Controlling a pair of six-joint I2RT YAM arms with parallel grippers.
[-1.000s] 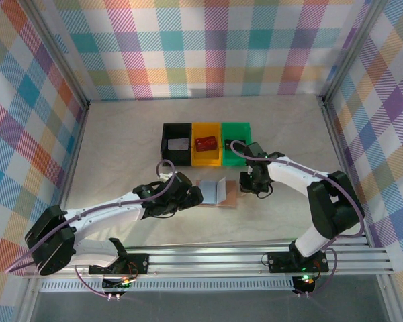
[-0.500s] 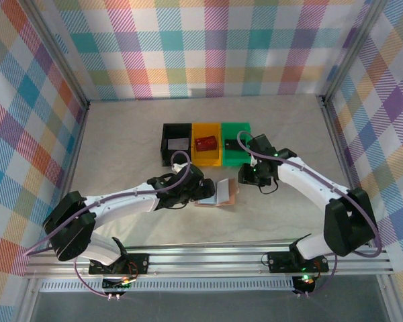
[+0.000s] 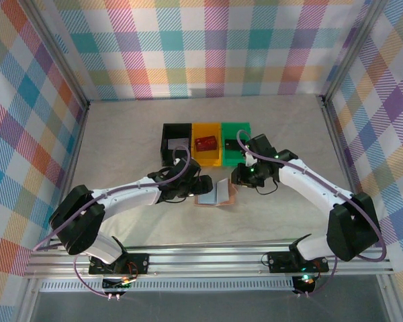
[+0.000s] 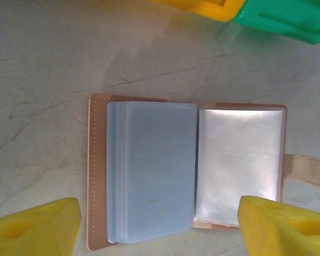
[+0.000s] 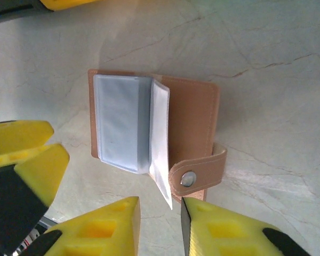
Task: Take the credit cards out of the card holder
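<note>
The tan card holder lies spread on the table, its pale grey-blue sleeves stacked on the left half. One clear sleeve stands up by the snap strap. I cannot tell whether the sleeves hold credit cards. A pale grey credit card lies in the black bin. My left gripper is open at the holder's near edge, one yellow fingertip to each side. My right gripper hovers by the strap, jaws narrowly apart with nothing between them.
Black, yellow and green bins stand in a row just behind the holder. A red card-like thing lies in the yellow one. Plaid walls enclose the table on three sides.
My left arm has swung right, bringing its gripper to the holder's left edge with the jaws a little narrower. The right gripper has drifted slightly left toward the strap.
</note>
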